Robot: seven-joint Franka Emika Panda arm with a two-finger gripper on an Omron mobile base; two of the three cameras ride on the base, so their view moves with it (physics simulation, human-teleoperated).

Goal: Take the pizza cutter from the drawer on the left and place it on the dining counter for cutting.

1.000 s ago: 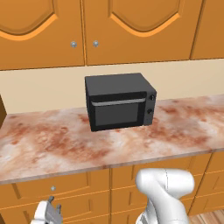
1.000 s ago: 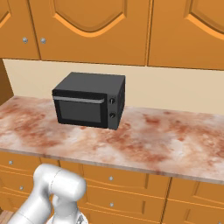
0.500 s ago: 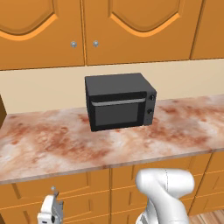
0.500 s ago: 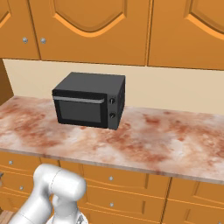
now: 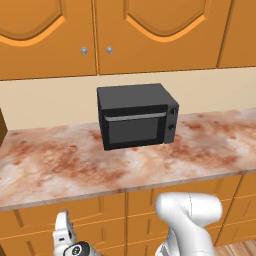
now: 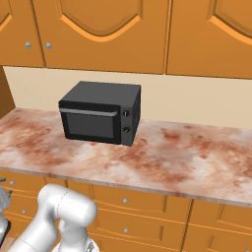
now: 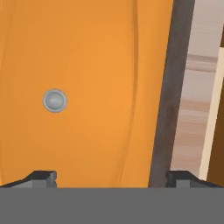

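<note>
Left base view first: the arm comes up from the lower right and bends down toward the lower left corner, where the gripper (image 5: 65,235) sits low in front of the cabinet fronts under the worktop (image 5: 60,160). The black microwave (image 5: 136,115) sits mid-frame on that worktop, with wall cupboards (image 5: 100,35) across the top. Nothing is in the claw as far as I can see.

Right base view: same kitchen from the other side, microwave in the upper left-middle, a row of drawer fronts (image 6: 123,202) with little silver knobs along the bottom. The arm's elbow fills the lower left and a bit of the hand peeks in at the left edge.

Hand view: this is the useful one. The camera stares straight at an orange panel front, the drawer (image 7: 87,87), with its round silver knob (image 7: 54,100) in the left-middle of the frame. The two dark fingertips (image 7: 41,178) stand far apart at the bottom corners, so the claw is wide open and empty. The knob is not between them, it sits off toward the left finger.

The drawer looks closed, so the pizza cutter is presumably inside and can't be seen. I'd say we're at the reach-for-the-handle step. Next it needs to line up on the knob, move in, pinch it and pull.
</note>
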